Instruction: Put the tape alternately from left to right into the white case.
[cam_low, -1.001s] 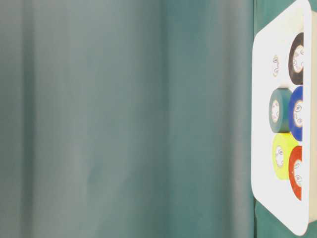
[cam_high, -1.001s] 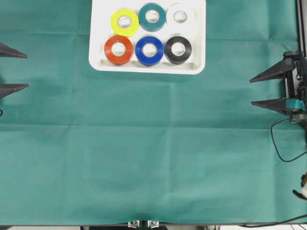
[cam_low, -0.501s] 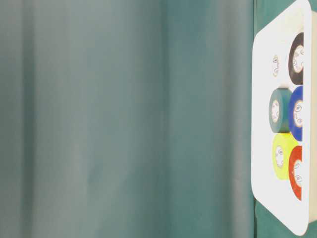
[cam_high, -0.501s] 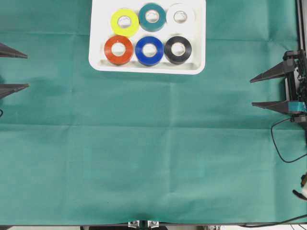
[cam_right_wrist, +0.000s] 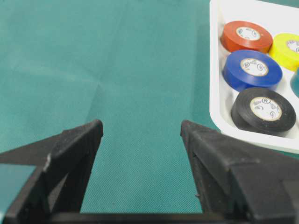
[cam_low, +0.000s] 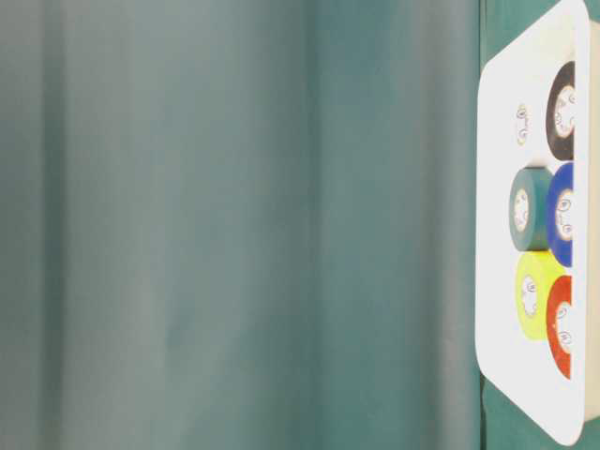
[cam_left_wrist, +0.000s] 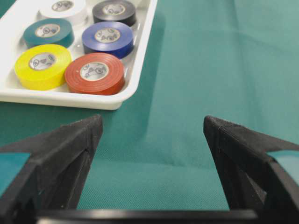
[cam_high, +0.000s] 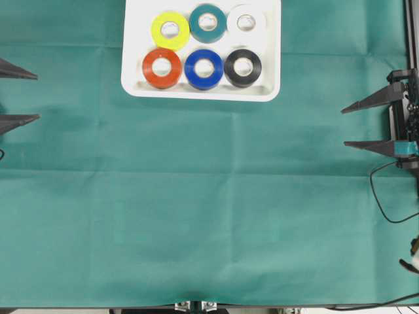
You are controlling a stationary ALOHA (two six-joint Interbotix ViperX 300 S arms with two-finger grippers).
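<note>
Tape rolls, all six of them, already sat inside the white case (cam_high: 131, 78) at the far middle of the green cloth (cam_high: 209, 209), so we judged the loading step finished and the arms at rest. Nearest us the cloth lay bare and creased. At mid-depth the left gripper (cam_high: 18, 93) stood at the left edge and the right gripper (cam_high: 366, 124) at the right edge, both well apart from the case, each with its jaws spread wide and nothing between them. Beyond, in the case's near row, we saw the orange-red roll (cam_high: 162, 68), the blue roll (cam_high: 203, 69) and the black roll (cam_high: 243, 67); in the far row, the yellow roll (cam_high: 170, 30), the teal roll (cam_high: 208, 23) and the white roll (cam_high: 246, 22), neighbours touching or nearly so. We reckoned no further pick was called for; at most the arms needed to keep clear of the case. Each pale core carried a small printed mark, but we could not read any brand or wording on them, and the case bore no writing we could see
</note>
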